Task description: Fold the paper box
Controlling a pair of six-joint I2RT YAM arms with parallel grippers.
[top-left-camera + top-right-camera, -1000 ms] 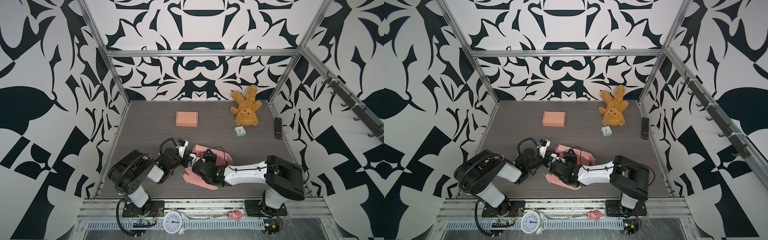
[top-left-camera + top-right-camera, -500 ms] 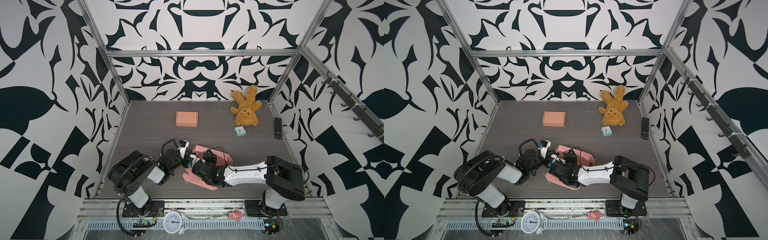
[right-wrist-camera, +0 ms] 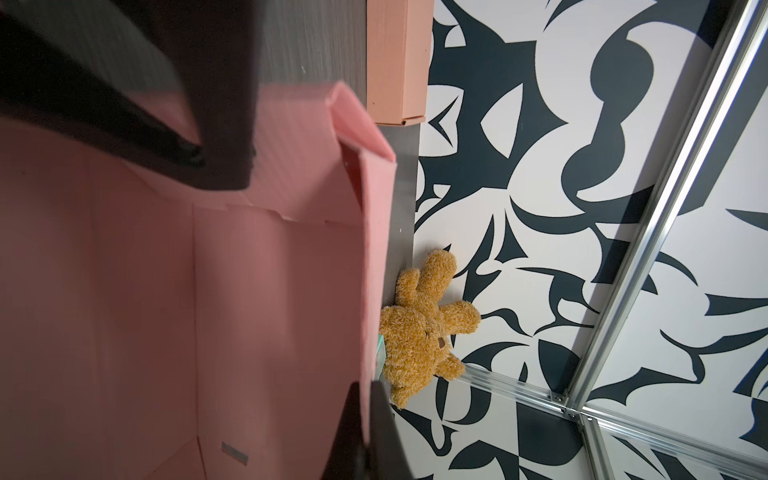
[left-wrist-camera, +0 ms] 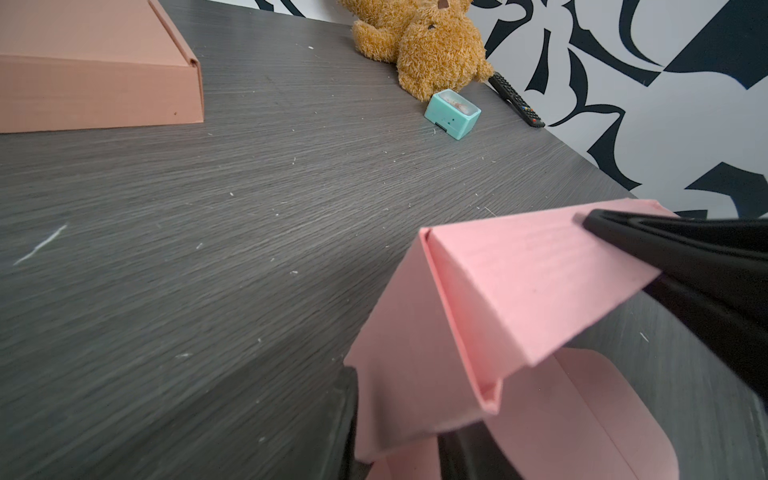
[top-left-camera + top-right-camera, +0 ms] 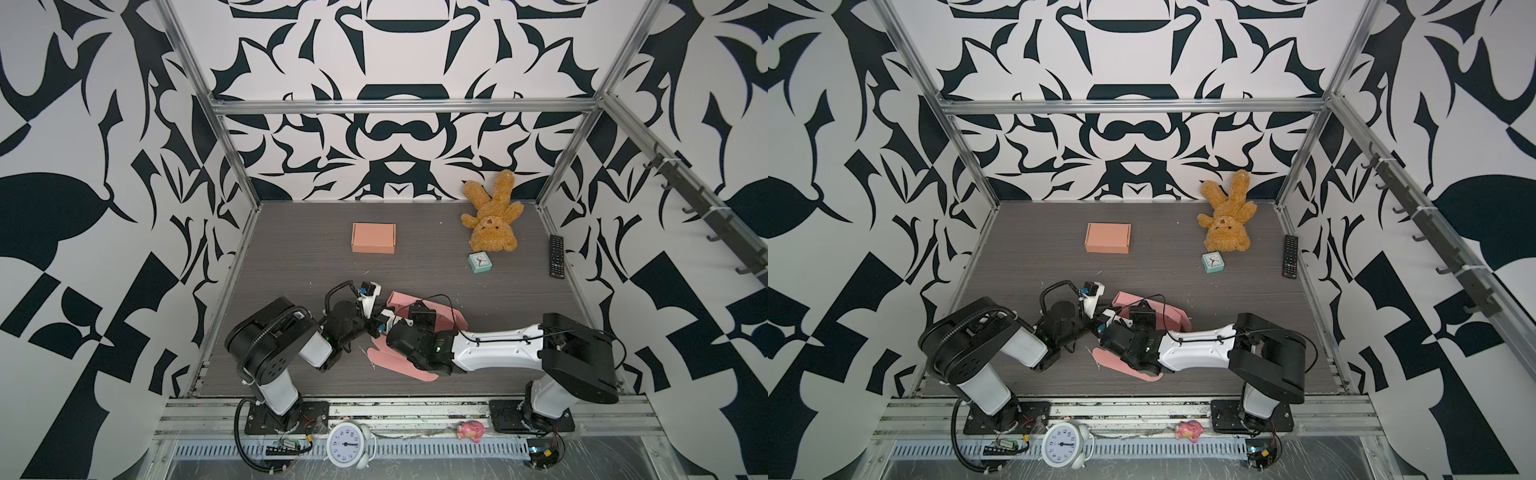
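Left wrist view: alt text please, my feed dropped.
A half-folded pink box is pinched by the left gripper on one wall and the right gripper on the adjoining one. Beyond, on the table: tan box, teddy, clock, remote.

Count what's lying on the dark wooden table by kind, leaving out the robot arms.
Boxes: 2 (half-folded pink paper box, closed salmon cardboard box)
Soft toys: 1 (brown plush teddy bear)
Clocks: 1 (small square mint clock)
Remote controls: 1 (black remote control)
Total: 5

Robot lab: patterned walls [image 5: 395,62], aluminium frame [image 5: 399,104].
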